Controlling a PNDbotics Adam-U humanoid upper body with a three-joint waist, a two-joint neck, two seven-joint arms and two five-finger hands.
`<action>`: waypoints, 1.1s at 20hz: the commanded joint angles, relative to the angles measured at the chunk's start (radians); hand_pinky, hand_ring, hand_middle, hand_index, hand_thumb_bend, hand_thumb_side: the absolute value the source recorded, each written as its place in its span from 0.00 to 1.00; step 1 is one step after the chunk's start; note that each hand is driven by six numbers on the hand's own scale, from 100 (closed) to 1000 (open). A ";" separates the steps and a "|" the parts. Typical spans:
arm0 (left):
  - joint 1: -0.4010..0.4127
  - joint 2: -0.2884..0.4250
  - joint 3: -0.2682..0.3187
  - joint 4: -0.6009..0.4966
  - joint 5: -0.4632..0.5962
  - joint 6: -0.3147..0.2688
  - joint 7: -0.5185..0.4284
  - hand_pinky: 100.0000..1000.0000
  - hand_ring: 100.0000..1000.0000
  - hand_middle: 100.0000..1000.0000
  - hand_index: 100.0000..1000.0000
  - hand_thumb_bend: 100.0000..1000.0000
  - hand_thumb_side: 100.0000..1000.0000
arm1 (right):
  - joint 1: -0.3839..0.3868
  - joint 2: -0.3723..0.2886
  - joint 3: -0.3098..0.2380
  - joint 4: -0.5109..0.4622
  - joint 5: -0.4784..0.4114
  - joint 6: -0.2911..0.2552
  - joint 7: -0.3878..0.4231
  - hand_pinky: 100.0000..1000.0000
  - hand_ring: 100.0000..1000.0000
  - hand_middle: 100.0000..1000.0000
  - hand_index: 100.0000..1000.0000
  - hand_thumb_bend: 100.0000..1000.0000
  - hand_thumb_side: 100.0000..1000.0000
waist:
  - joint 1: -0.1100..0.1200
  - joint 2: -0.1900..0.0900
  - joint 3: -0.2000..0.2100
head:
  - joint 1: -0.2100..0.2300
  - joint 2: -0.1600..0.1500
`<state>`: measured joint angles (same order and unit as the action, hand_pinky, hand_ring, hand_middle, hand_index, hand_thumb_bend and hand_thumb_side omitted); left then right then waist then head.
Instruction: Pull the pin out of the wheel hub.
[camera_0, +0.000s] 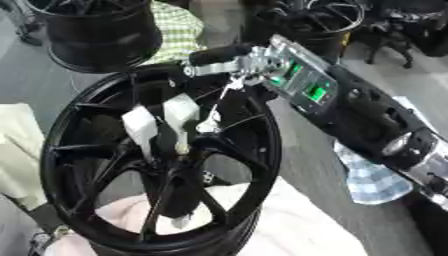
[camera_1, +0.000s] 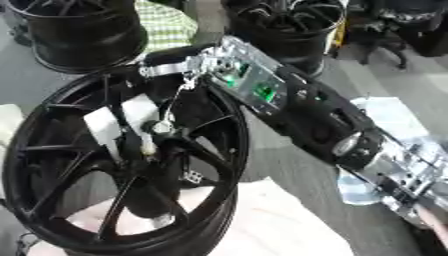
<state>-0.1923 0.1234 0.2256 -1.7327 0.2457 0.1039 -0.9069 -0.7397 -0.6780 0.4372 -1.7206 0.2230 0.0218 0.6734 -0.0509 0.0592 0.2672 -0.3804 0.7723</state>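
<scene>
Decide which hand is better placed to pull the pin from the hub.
Right. The right hand already reaches over the wheel, its fingers at the hub; no left hand shows.

No text, label, brand, number or sign can be read anywhere here, neither on the black wheel hub (camera_0: 162, 160) nor on the robot's right arm (camera_0: 350, 107).

A grey floor (camera_0: 319, 165) runs under everything. Two more black wheel rims (camera_0: 101, 30) stand at the far side, a green-checked cloth (camera_0: 179, 27) between them. A blue-checked cloth (camera_0: 376, 182) lies on the floor at right; pale fabric (camera_0: 297, 225) covers the foreground.
</scene>
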 joint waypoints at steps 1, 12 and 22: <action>-0.004 0.013 0.005 -0.023 -0.005 0.004 0.000 0.52 0.88 0.59 0.78 0.00 0.80 | -0.013 -0.089 -0.064 -0.056 -0.078 0.038 -0.041 0.74 0.62 0.43 0.59 0.00 0.11 | 0.003 -0.019 -0.007 | 0.006 -0.002; 0.010 0.032 0.046 -0.022 -0.016 -0.005 0.000 0.51 0.87 0.59 0.78 0.00 0.80 | 0.392 -0.374 -0.394 0.087 -0.307 0.096 -0.488 0.69 0.56 0.41 0.58 0.07 0.02 | -0.009 -0.021 -0.068 | 0.061 -0.002; 0.026 0.044 0.079 -0.018 -0.031 -0.029 0.000 0.51 0.88 0.59 0.78 0.00 0.81 | 0.955 -0.185 -0.611 0.586 -0.623 -0.008 -1.026 0.75 0.73 0.79 0.90 0.38 0.16 | -0.011 -0.013 -0.106 | 0.083 -0.002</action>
<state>-0.1588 0.1429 0.2932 -1.7327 0.2177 0.0813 -0.9068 0.2132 -0.8633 -0.1499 -1.1834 -0.3683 0.0170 -0.3130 -0.0624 0.0506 0.1620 -0.2984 0.7723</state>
